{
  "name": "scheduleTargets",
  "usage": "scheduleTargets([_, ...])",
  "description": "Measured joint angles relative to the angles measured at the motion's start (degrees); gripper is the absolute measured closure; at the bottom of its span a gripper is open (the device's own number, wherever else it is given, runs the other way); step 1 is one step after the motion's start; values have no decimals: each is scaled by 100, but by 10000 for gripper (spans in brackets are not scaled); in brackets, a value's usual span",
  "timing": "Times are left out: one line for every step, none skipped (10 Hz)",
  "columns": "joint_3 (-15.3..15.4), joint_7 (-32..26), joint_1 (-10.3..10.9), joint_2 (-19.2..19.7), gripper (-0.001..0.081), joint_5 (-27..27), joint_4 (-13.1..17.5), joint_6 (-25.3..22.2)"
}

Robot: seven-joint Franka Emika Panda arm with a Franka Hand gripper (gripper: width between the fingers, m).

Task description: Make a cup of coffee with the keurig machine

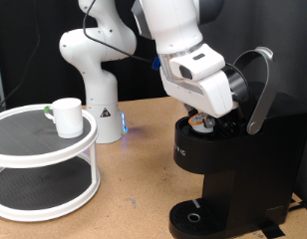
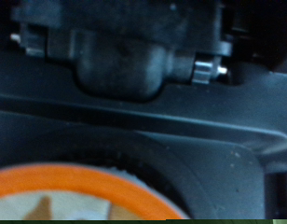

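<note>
Wooden tabletop scene. Gripper (image 1: 205,117) sits in the open keurig machine (image 1: 228,159) brew chamber over a coffee pod (image 1: 202,122); jaw state can't be told. Cup (image 1: 67,116) waits well apart on white tiered stand (image 1: 44,184). Risk: pod seated crooked, lid jams.

A black body is shown on the keurig machine (image 1: 228,164), with a grey-silver lid handle (image 1: 261,85) raised above it. The cup (image 1: 66,116) at the left is plain white, set on a white two-tier stand (image 1: 44,164) with dark mesh shelves. The robot arm (image 1: 178,40) is white. An orange-rimmed pod (image 2: 74,191) is seen in the wrist view. The table (image 1: 134,189) is tan.
</note>
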Motion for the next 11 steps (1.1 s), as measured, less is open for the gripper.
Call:
scheduleTargets([15,6,0,9,368,-43,4,0])
scheduleTargets([25,26,0,15,368,-75,7,0])
scheduleTargets([33,45,0,21,368,-98,10,3])
scheduleTargets([39,64,0,28,368,-116,10,6])
scheduleTargets([41,73,0,51,368,-122,2,6])
scheduleTargets([41,73,0,74,230,-122,1,35])
scheduleTargets([44,74,0,75,97,-108,11,103])
scheduleTargets([44,74,0,74,97,-65,16,131])
scheduleTargets([43,73,0,70,21,-1,18,131])
scheduleTargets([43,71,-2,63,21,72,18,130])
scheduleTargets([42,50,-2,43,2,170,23,130])
